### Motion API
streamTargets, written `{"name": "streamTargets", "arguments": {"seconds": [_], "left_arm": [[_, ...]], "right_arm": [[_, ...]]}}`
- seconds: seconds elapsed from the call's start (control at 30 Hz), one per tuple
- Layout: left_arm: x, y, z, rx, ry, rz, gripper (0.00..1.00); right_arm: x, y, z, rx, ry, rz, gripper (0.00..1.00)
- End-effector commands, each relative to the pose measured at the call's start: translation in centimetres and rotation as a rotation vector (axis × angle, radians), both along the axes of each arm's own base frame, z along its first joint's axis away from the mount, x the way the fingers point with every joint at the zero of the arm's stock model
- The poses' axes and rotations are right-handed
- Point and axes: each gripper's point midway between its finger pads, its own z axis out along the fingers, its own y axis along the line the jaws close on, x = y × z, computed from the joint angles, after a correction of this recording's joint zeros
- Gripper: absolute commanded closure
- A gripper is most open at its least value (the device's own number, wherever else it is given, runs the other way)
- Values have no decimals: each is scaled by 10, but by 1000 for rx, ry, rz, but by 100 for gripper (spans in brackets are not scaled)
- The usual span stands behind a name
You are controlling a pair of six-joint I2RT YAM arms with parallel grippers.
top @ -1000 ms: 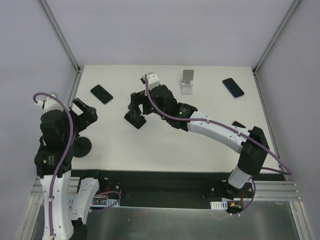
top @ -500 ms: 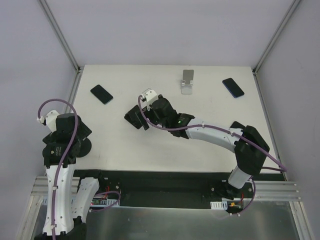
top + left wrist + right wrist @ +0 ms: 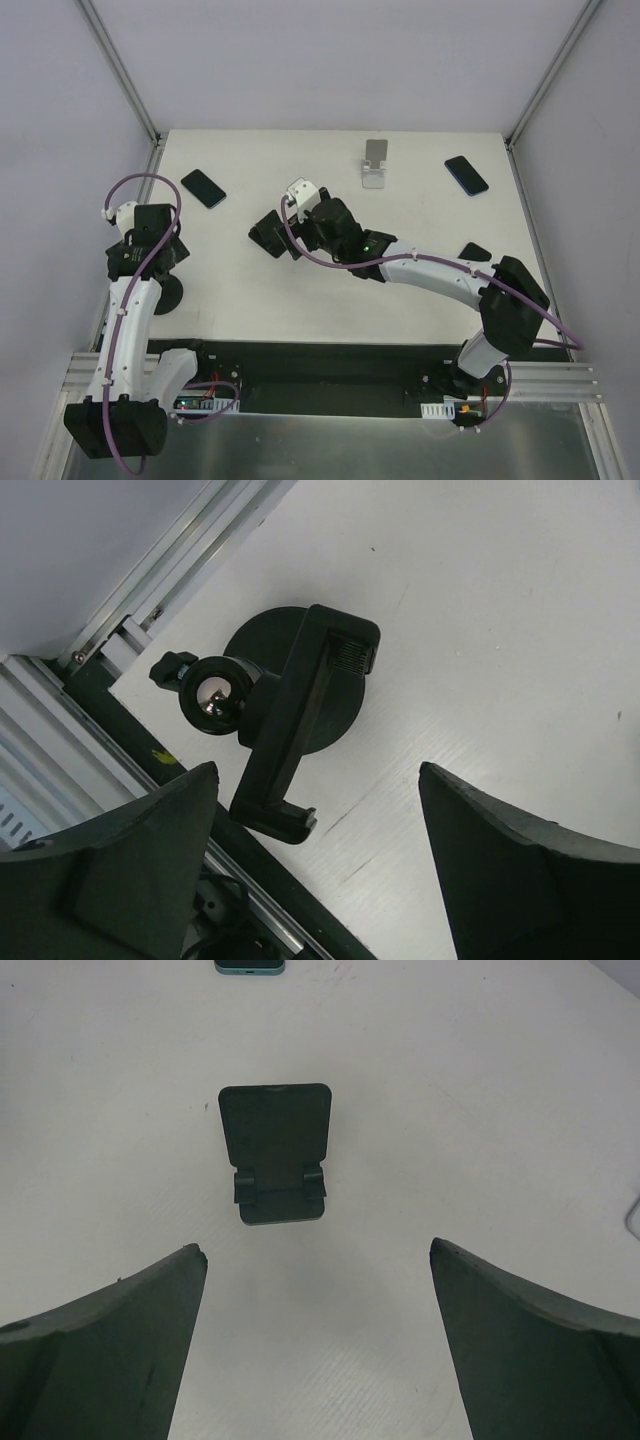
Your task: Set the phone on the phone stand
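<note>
A dark phone with a teal edge (image 3: pixel 203 188) lies flat at the far left of the table, and its edge shows at the top of the right wrist view (image 3: pixel 248 966). A blue phone (image 3: pixel 466 175) lies at the far right. A small black folding stand (image 3: pixel 263 233) sits left of centre. My right gripper (image 3: pixel 290 240) is open and empty just short of the folding stand (image 3: pixel 275 1150). My left gripper (image 3: pixel 158 262) is open and empty above a black round-base clamp holder (image 3: pixel 290 695). A silver stand (image 3: pixel 376 163) is at the back.
The clamp holder (image 3: pixel 165 295) stands near the table's front-left edge, beside the aluminium rail (image 3: pixel 150 610). A small black object (image 3: pixel 475 251) lies at the right, next to the right arm. White walls close in the back and sides.
My left arm has swung down, and its gripper now points down over the clamp holder. My right gripper has shifted slightly and stays open to the right of the folding stand.
</note>
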Motion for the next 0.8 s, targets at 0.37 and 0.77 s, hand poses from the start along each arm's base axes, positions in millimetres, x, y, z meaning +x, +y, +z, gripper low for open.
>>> {"name": "streamTargets", "arguments": {"seconds": [0.37,0.77], "left_arm": [[0,30,3,163,24,63,90],[34,-11,95,55,-332,-196,100]], "right_arm": [[5,0,27,63,-72,-8,4],[9,-8,31,93,-96,-56,4]]}}
